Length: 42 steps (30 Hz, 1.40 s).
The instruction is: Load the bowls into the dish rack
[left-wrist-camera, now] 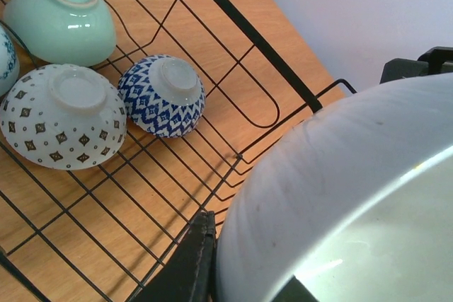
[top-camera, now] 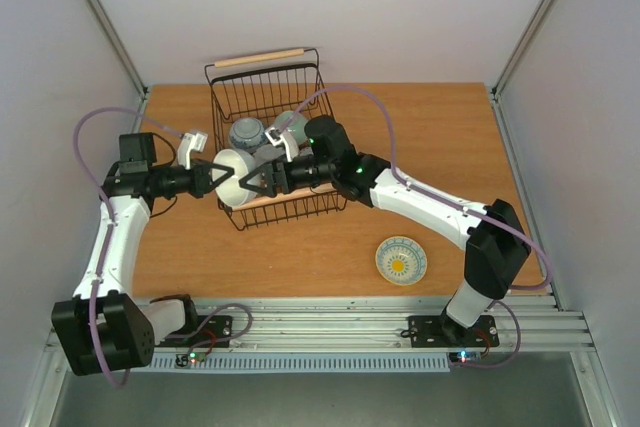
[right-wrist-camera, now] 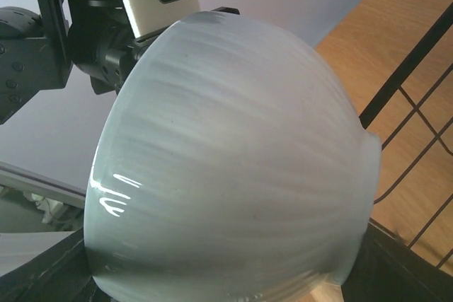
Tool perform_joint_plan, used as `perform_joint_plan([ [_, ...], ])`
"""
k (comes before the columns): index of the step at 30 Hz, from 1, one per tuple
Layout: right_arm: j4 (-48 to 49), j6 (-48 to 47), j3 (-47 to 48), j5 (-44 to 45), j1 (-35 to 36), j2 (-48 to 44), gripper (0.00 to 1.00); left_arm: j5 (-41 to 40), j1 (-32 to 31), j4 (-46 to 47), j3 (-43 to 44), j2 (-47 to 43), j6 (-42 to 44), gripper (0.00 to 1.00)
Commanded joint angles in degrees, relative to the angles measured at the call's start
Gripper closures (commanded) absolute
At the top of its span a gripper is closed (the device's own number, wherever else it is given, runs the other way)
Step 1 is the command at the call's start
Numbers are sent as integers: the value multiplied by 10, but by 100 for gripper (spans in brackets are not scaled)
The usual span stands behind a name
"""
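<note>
A pale grey-white bowl (top-camera: 235, 179) hangs on its side over the near left edge of the black wire dish rack (top-camera: 225, 107). My left gripper (top-camera: 218, 181) is shut on its rim; in the left wrist view one finger (left-wrist-camera: 192, 263) lies outside the bowl (left-wrist-camera: 340, 196) and the other inside. My right gripper (top-camera: 258, 183) faces it from the right, fingers spread wide on either side of the bowl (right-wrist-camera: 233, 160); contact is unclear. Inside the rack, mouths down, lie a mint bowl (left-wrist-camera: 60, 19), a white diamond-patterned bowl (left-wrist-camera: 60, 114) and a blue-and-white bowl (left-wrist-camera: 163, 97).
A cream bowl with a yellow inside (top-camera: 401, 260) sits upright on the wooden table at the front right. The rack's far wooden handle (top-camera: 262, 57) is at the back. Grey walls close in the table on both sides.
</note>
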Motion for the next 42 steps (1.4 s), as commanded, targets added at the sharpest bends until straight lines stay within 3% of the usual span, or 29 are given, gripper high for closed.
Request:
perform_joint_plan([
  [1, -64, -59, 37, 48, -4, -2, 99, -9, -2, 14, 21, -9, -8, 68],
  [2, -87, -75, 47, 65, -4, -3, 99, -24, -2, 17, 21, -10, -11, 47],
  [3, -115, -91, 61, 87, -4, -4, 99, -41, -2, 19, 21, -12, -17, 37],
  [5, -184, -130, 100, 152, -4, 2, 99, -72, -2, 25, 19, -14, -26, 27],
  [7, -262, -169, 152, 212, -4, 21, 99, -98, -2, 30, 19, -16, -34, 23],
  [13, -404, -269, 286, 315, -5, 106, 99, -152, -2, 43, 14, -16, -47, 21],
  [20, -494, -328, 380, 357, -5, 191, 99, -178, -2, 42, 15, -25, -49, 21],
  [24, -527, -352, 403, 421, -4, 221, 99, -185, -1, 43, 15, -24, -52, 20],
  [42, -625, -421, 438, 535, 20, 278, 99, -196, 1, 49, 13, -19, -57, 20],
])
